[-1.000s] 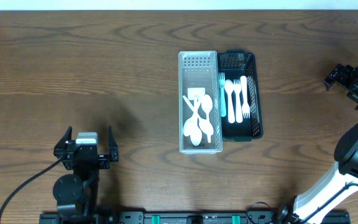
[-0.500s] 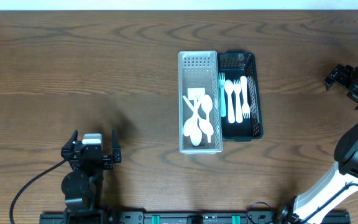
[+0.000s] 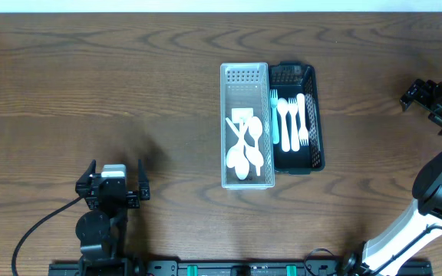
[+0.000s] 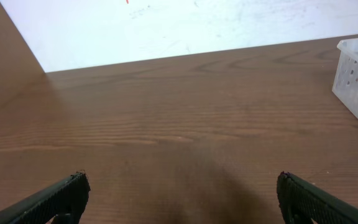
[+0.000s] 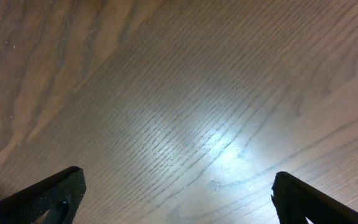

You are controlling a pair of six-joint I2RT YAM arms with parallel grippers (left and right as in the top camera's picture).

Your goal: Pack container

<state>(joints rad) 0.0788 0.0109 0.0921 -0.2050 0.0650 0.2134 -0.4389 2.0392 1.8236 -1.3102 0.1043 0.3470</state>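
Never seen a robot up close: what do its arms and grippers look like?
The left arm is black, a pale block behind the left gripper, a black cable trailing off. The right arm has white links, black joints. Fingers are black, textured.

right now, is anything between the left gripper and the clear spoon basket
No. Only bare wooden table lies between the left gripper and the clear basket in the overhead view; the left wrist view agrees.
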